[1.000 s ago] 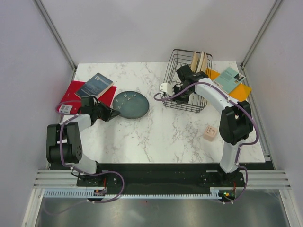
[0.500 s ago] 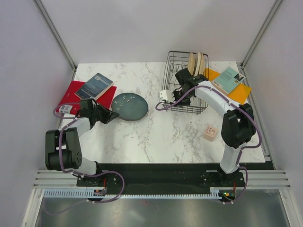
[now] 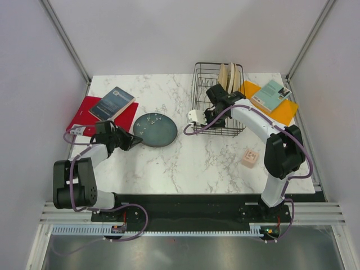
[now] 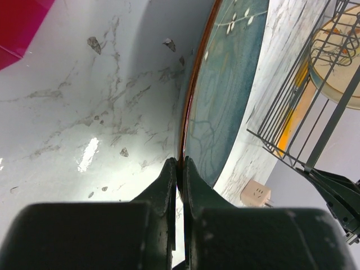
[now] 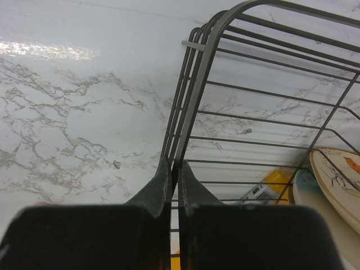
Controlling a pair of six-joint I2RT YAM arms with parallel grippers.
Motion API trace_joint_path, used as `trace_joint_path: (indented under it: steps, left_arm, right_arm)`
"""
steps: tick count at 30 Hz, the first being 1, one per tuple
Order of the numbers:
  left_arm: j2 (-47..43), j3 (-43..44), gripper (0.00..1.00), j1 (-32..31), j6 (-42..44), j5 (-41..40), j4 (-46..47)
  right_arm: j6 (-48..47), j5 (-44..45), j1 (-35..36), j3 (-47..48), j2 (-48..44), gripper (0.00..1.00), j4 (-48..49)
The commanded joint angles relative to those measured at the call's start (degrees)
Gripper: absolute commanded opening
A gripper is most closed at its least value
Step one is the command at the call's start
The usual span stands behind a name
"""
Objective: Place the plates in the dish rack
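The dark teal plate point(image 3: 155, 130) with pale specks is held above the marble table, left of centre; the left wrist view shows it edge-on point(image 4: 225, 90). My left gripper point(image 3: 135, 135) is shut on its near-left rim point(image 4: 180, 164). The black wire dish rack point(image 3: 218, 98) stands at the back right with cream plates point(image 3: 231, 75) upright in its far end; one bird-patterned plate shows in the right wrist view point(image 5: 340, 183). My right gripper point(image 3: 209, 115) is shut on the rack's rim wire point(image 5: 175, 163) at its near-left side.
A blue book point(image 3: 114, 101) lies on a red board point(image 3: 89, 109) at the back left. A teal book point(image 3: 271, 94) lies on an orange board point(image 3: 288, 109) right of the rack. A small beige plug block point(image 3: 250, 158) sits front right.
My right gripper has drawn the rack leftward and squared it up. My left gripper stays on the teal plate's rim, which has shifted only slightly.
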Motion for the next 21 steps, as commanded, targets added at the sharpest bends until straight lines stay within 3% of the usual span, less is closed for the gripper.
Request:
trace_joint_path:
  steps: [1, 7, 8, 9, 12, 15, 21]
  left_arm:
    - [-3.0, -0.3, 0.02, -1.3, 0.9, 3.5, 2.9]
    - [-4.3, -1.1, 0.02, -4.2, 1.1, 3.6, 0.9]
    - [-4.7, -1.3, 0.02, -4.5, 1.1, 3.4, -0.2]
    - [-5.2, -1.6, 0.02, -4.7, 1.1, 3.4, -0.6]
    - [-7.3, -2.1, 0.02, -4.7, 2.6, 4.0, -7.3]
    - [-10.1, -2.9, 0.02, -4.6, 3.3, 5.6, -14.0]
    - [-12.8, -4.9, 0.02, -4.7, 6.7, 9.9, -22.8]
  right_arm:
    - [-5.2, 2.0, 0.3, -0.4, -1.0, 0.0, 5.8]
    - [-3.1, 4.1, -0.2, 0.3, 0.0, 0.01, 10.0]
    - [-1.3, 4.1, -0.2, 0.7, 0.1, 0.09, 10.1]
    - [0.1, 3.9, -0.3, 1.4, -0.2, 0.26, 10.0]
    - [5.6, 2.9, -0.2, 1.5, -3.9, 0.52, 10.6]
    - [14.5, 1.9, 0.2, 1.4, -8.6, 0.62, 12.2]
    - [37.7, -0.6, 1.4, -2.5, -18.3, 0.67, 15.5]
